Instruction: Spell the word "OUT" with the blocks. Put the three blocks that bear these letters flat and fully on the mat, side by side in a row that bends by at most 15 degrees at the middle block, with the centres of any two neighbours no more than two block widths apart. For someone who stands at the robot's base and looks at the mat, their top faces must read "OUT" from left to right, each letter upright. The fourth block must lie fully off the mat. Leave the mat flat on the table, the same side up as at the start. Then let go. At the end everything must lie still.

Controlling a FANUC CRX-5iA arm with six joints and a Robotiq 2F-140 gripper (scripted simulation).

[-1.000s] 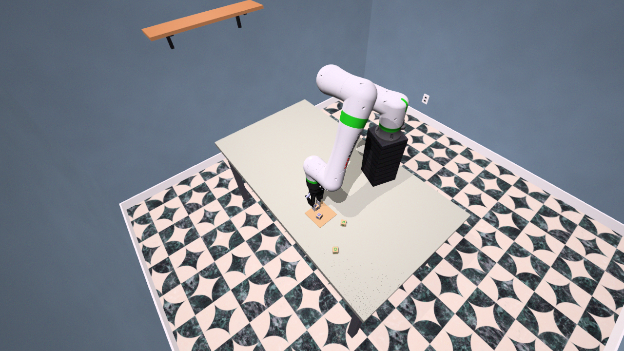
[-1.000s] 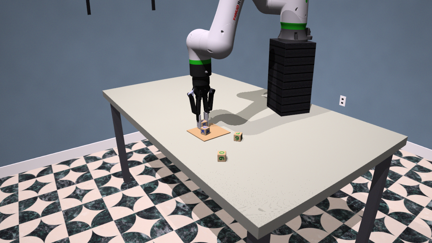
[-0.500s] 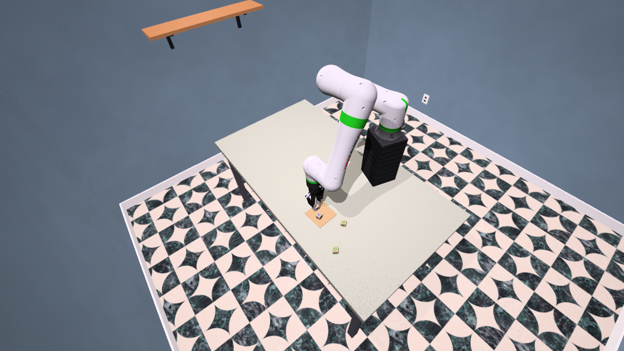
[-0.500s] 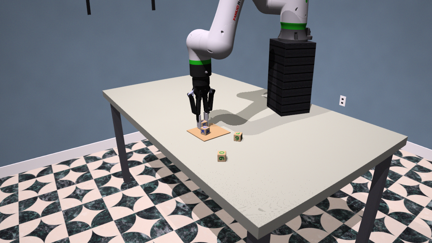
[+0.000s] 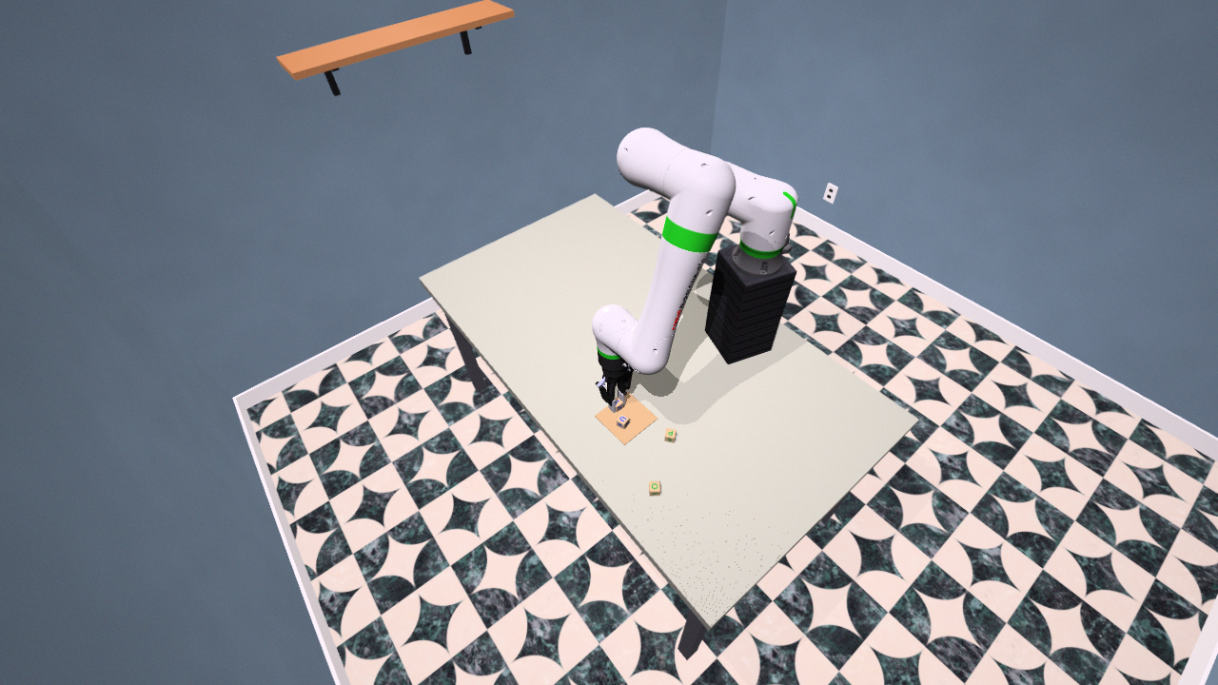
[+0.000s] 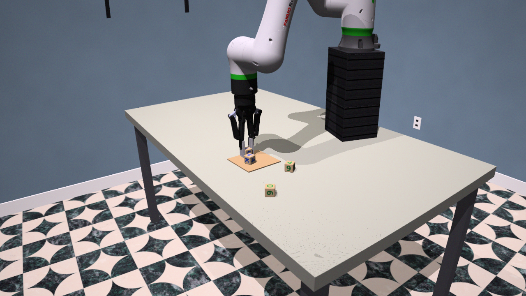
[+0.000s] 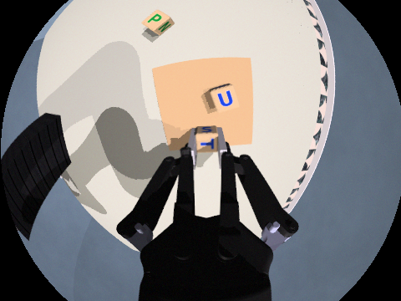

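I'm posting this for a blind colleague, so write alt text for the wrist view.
Gripper fingers hold a wooden block lettered T at the near edge of an orange mat. A block lettered U sits on the mat; one lettered P lies beyond it on the pale table.

Robotics lab, apparently; robot arm (image 5: pixel 694 246) (image 6: pixel 273 35) on a table (image 5: pixel 527 281) (image 6: pixel 367 206).

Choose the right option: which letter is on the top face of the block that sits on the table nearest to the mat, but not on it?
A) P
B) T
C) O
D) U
A, because the block just beside the mat shows a green P on its top face.
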